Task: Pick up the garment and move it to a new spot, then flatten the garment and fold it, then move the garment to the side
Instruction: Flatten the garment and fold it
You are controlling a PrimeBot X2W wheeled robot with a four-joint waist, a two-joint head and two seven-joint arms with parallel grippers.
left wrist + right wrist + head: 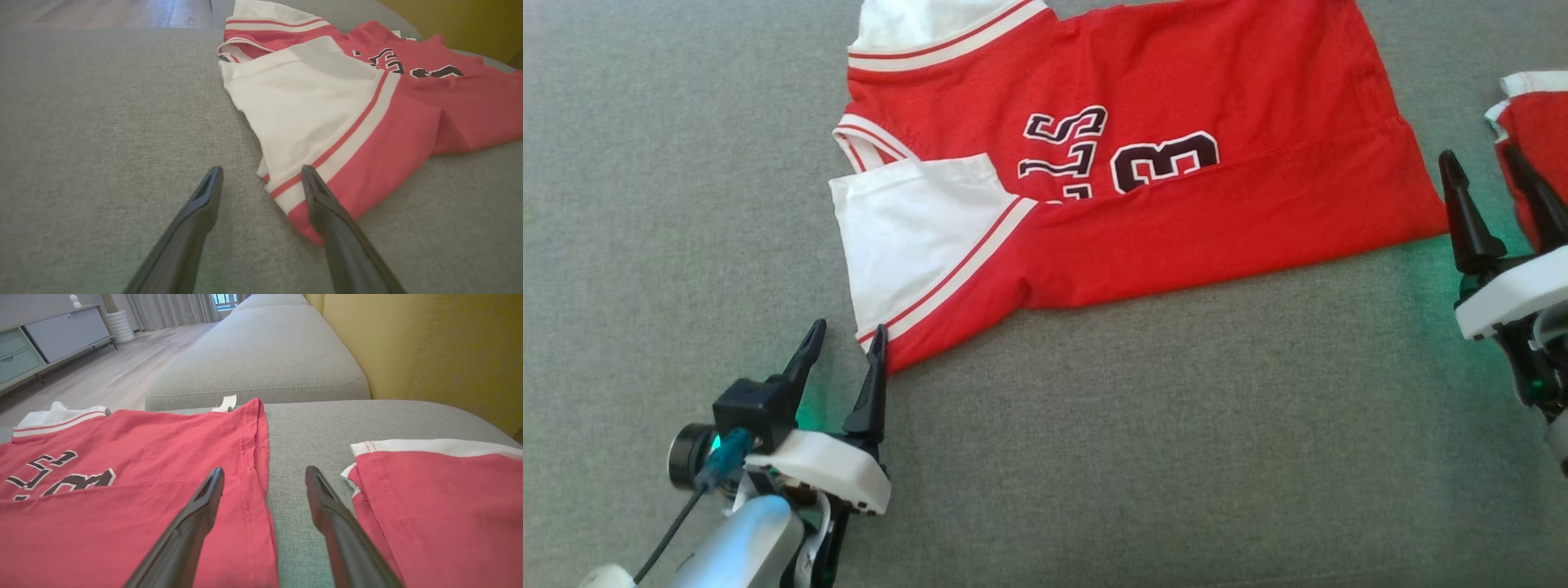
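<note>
Left pincer (849, 327), right pincer (1478, 153), both apart, one folded red jersey (1176, 229), one other red garment (1534, 114)

grey sofa (1094, 457), yellow backrest (433, 347), wooden floor (114, 371)

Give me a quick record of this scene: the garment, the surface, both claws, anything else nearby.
garment: red jersey, white sleeves, near edge folded over the lettering
surface: grey sofa cushion
nearby: second red garment, white trim, apart from jersey
left claw: open, empty, at the sleeve corner
right claw: open, empty, over the gap between jersey hem and second red garment
</note>
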